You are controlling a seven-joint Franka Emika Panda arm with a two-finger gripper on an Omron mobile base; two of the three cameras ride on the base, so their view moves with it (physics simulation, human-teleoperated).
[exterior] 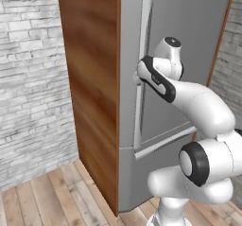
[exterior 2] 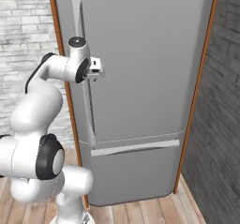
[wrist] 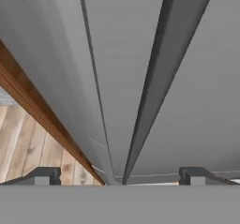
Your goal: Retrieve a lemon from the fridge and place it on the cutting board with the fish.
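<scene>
The fridge [exterior 2: 140, 87] is shut, so the task has barely begun: door to open, fruit to fetch and carry to the board. At its long handle [wrist: 154, 87] the gripper [wrist: 119, 176] is spread wide, holding nothing. The lemon is presumably inside.

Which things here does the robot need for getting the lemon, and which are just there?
Needed:
fridge, door closed
its long handle
gripper, open, by the handle

Just there:
brick wall
wooden floor
</scene>
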